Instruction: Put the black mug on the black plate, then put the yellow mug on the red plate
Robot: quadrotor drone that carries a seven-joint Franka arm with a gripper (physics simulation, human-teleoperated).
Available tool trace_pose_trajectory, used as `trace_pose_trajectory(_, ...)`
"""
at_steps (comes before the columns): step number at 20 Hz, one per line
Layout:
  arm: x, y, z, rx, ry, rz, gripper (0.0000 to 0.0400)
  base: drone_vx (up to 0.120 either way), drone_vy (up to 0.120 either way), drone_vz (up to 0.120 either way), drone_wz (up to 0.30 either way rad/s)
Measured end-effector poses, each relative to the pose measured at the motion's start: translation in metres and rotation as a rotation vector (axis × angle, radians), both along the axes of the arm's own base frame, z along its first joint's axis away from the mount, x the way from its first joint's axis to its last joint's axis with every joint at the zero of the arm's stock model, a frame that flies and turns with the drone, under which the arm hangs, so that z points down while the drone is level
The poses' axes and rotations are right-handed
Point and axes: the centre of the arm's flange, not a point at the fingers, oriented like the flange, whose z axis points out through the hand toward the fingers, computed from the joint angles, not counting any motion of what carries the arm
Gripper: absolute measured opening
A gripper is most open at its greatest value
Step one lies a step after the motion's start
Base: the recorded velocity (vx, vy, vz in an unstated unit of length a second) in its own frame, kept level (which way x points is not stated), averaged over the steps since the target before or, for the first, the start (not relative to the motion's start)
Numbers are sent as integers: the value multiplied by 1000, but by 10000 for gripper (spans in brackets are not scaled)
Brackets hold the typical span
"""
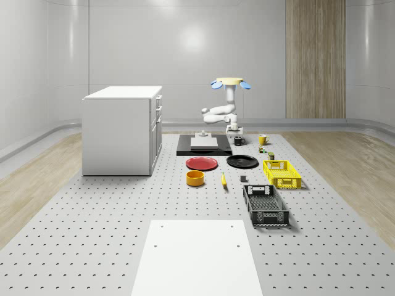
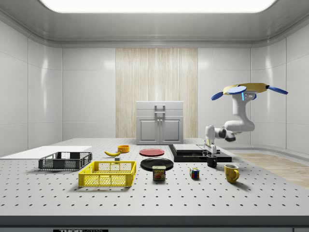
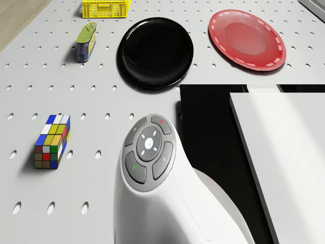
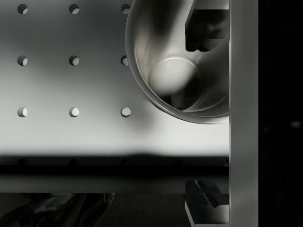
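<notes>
The black mug (image 1: 239, 140) (image 2: 212, 161) stands upright on the perforated table beside the black slab. The drone (image 1: 229, 83) (image 2: 248, 89) hovers above it, arm bent down. My gripper (image 1: 235, 132) (image 2: 210, 152) (image 4: 204, 118) hangs open just over the mug (image 4: 175, 75); one fingertip (image 4: 204, 28) is over its mouth, the other (image 4: 202, 208) outside the rim. The yellow mug (image 1: 262, 139) (image 2: 231, 172) stands apart, toward the whole-scene view's right. The black plate (image 1: 242, 161) (image 3: 156, 51) and the red plate (image 1: 202, 163) (image 3: 247, 39) lie side by side, both bare.
A black slab (image 1: 203, 148) with a white block sits against the mug. A Rubik's cube (image 3: 52, 141) and a can (image 3: 86, 41) lie near. A yellow crate (image 1: 281, 173), black crate (image 1: 265, 205), orange bowl (image 1: 195, 178), banana (image 1: 223, 179) and white cabinet (image 1: 123, 129) stand around.
</notes>
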Motion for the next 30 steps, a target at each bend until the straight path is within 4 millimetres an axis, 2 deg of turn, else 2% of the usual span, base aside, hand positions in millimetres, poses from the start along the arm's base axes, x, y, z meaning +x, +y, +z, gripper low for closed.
trace_pose_trajectory(18, 4, 0, 9, 0, 0, 0, 400, 0, 0, 0, 0)
trace_pose_trajectory(20, 4, 0, 9, 0, 0, 0, 286, 0, 0, 0, 0)
trace_pose_trajectory(23, 4, 0, 9, 0, 0, 0, 193, 0, 0, 0, 0)
trace_pose_trajectory(26, 5, 0, 9, 0, 0, 0, 149, 0, 0, 0, 0)
trace_pose_trajectory(30, 5, 0, 9, 0, 0, 0, 124, 0, 0, 0, 0)
